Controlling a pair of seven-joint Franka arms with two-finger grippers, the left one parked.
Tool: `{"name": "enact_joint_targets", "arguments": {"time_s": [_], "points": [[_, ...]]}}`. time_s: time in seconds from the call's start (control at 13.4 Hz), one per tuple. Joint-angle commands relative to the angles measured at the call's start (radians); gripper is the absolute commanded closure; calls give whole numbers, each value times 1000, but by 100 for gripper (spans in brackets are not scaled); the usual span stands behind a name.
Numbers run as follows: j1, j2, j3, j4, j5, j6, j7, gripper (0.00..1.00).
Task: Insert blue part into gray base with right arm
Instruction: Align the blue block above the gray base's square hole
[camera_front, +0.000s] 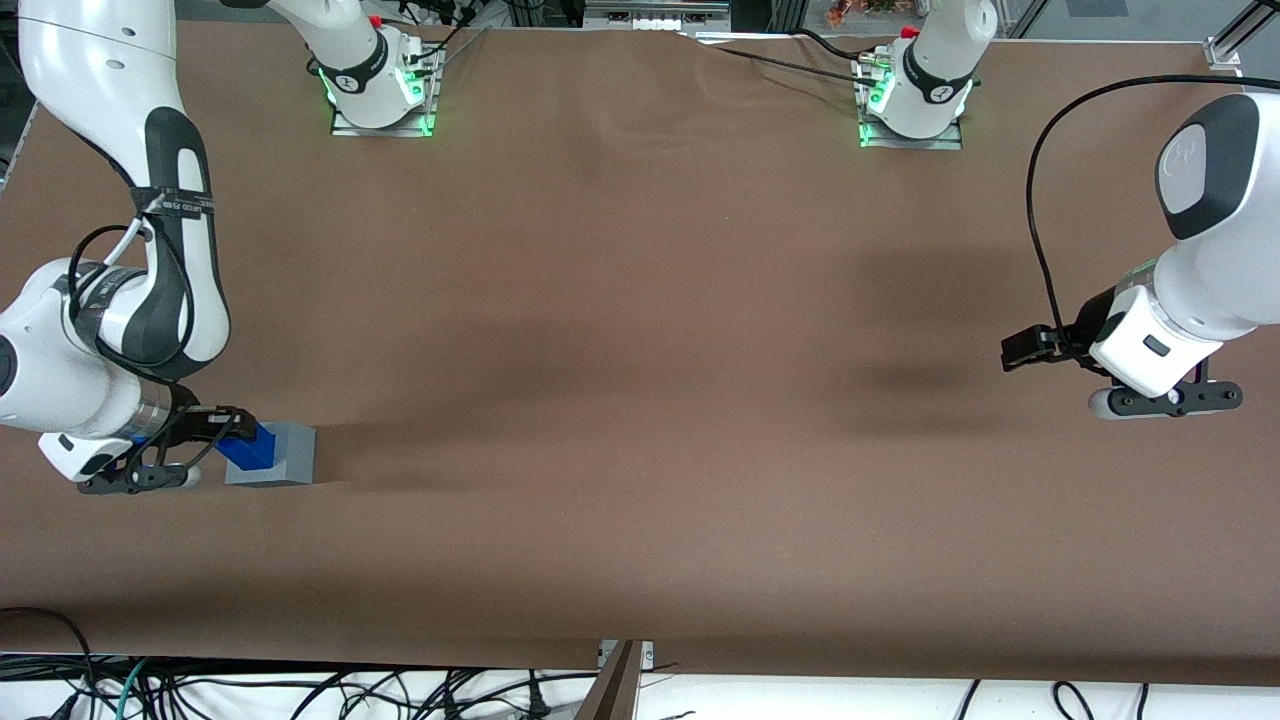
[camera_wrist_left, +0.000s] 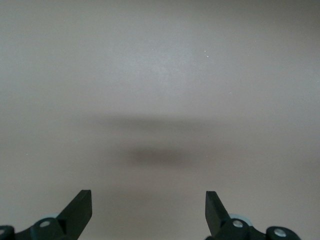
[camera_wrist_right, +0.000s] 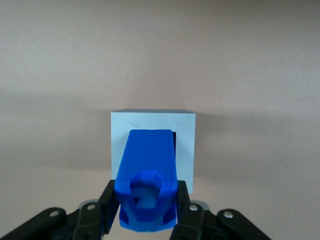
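Observation:
The gray base (camera_front: 275, 455) is a light gray cube standing on the brown table near the working arm's end, fairly near the front camera. The right arm (camera_front: 150, 270) reaches down beside it. Its gripper (camera_front: 232, 428) is shut on the blue part (camera_front: 250, 445), whose narrow end points down at the recess in the base's top face. In the right wrist view the blue part (camera_wrist_right: 146, 177) sits between the fingers (camera_wrist_right: 181, 202), and its narrower end points into the dark square recess of the gray base (camera_wrist_right: 182, 142). How deep it sits is hidden by the part itself.
The brown table (camera_front: 640, 350) spreads wide toward the parked arm's end. Two arm bases with green lights (camera_front: 380, 95) stand at the edge farthest from the front camera. Cables (camera_front: 300, 690) lie below the table's front edge.

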Motion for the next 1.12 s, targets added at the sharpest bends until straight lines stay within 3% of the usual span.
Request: {"name": "enact_joint_targets", "arguments": {"time_s": [0.0,1.05], "points": [[-14,66,5,12,25,68,-30,79],[-15,49,-5,14,24,68,-76,79]]}}
